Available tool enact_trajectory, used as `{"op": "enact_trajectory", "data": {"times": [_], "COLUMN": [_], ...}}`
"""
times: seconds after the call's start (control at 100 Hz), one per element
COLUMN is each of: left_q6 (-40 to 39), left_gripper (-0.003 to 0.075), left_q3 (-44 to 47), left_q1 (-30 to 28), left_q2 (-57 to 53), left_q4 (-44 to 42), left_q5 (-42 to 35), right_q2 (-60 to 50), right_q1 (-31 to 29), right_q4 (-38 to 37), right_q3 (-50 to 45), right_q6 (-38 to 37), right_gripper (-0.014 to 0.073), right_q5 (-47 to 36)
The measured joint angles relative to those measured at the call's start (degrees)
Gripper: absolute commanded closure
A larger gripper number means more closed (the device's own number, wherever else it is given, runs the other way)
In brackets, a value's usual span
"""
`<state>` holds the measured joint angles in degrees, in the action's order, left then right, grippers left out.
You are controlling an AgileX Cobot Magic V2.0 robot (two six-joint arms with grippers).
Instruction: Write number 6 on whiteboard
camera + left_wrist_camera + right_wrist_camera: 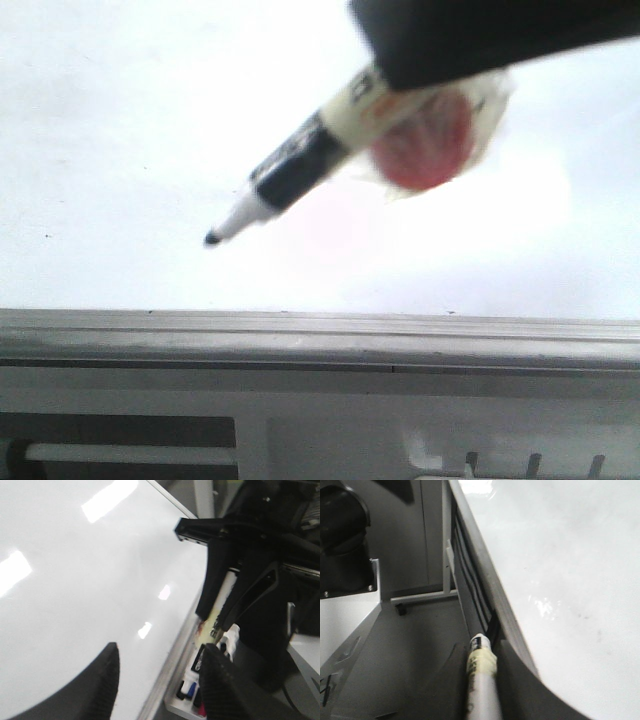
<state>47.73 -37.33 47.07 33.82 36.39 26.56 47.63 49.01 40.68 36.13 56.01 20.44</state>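
The whiteboard (140, 140) fills the front view, glossy white, with its grey edge rail (300, 335) along the near side. No number 6 shows on it; I see only light glare and a few tiny specks. My right gripper (400, 75) is shut on a black-and-white marker pen (310, 160), whose black tip (212, 238) points down-left at the board; I cannot tell whether it touches. The pen (481, 680) sits between the fingers in the right wrist view. My left gripper (160, 680) is open and empty over the whiteboard (75, 595), near its edge.
A red round thing wrapped in clear tape (425, 140) hangs by the right gripper. A white tray (175, 706) holding several markers sits beside the board's edge. The right arm (250, 580) stands close to my left gripper. Grey frame parts (420, 597) lie below the rail.
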Motion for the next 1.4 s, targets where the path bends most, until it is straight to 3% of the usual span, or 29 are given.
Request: {"op": "enact_trajectory", "data": {"times": [0.17, 0.46, 1.01, 1.15, 1.4], "left_q6": [-7.9, -9.9, -10.0, -10.1, -10.1], "left_gripper": [0.0740, 0.0739, 0.0739, 0.0739, 0.0739], "left_q3": [5.9, 15.1, 15.3, 15.3, 15.3], "left_q1": [-7.6, -13.9, -14.0, -14.0, -14.0], "left_q2": [-13.8, -24.5, -24.7, -24.7, -24.7], "left_q4": [-4.4, -0.5, 0.7, 0.8, 0.8], "left_q5": [-0.1, -0.1, -0.8, -0.8, -0.8], "right_q2": [-3.8, -0.2, 9.4, 9.8, 10.4], "right_q1": [-5.3, -15.7, -16.2, -16.2, -16.2], "right_q4": [-2.8, -3.4, -2.8, -2.4, -2.3], "right_q3": [0.0, 0.0, 0.6, 1.0, 1.0], "right_q6": [-0.1, -0.1, -0.1, -0.3, -0.4], "right_gripper": [0.0656, 0.0657, 0.0656, 0.0656, 0.0654], "right_q5": [-0.6, -11.3, -16.6, -13.8, 1.2]}}
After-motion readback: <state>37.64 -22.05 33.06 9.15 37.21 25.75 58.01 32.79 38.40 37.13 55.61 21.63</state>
